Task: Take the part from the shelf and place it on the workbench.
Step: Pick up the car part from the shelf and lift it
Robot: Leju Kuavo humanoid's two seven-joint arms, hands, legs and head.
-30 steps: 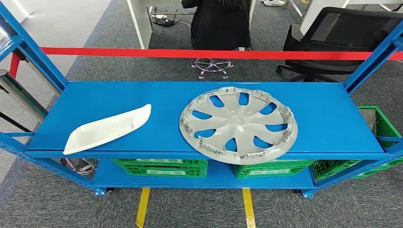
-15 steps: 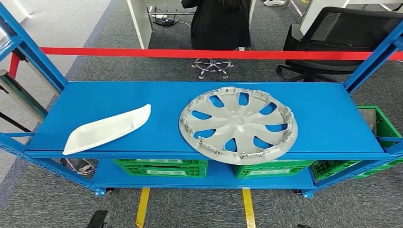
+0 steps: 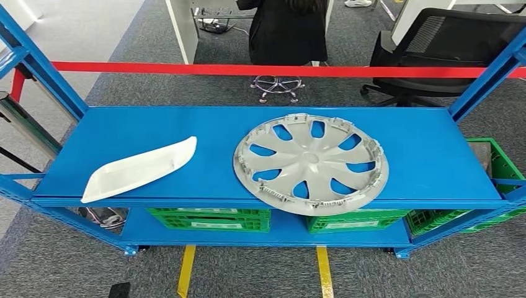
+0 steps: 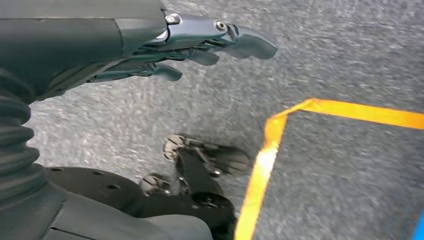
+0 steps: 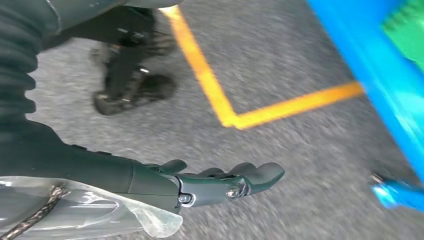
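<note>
The left hand [image 4: 200, 47] hung low beside the body, its dark fingers [image 4: 165, 72] stretched out almost straight and slightly apart, gripping nothing. The right hand [image 5: 220, 182] hung likewise on the other side, fingers [image 5: 260, 175] extended together with only a slight curl, empty, its wrist wrapped in clear plastic.

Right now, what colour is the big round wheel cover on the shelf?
The wheel cover is silver-grey, lying on the blue shelf. The head view shows it best.

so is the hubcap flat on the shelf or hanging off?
Flat, overhanging: the hubcap lies inner side up on the shelf, its near rim past the front edge.
</note>
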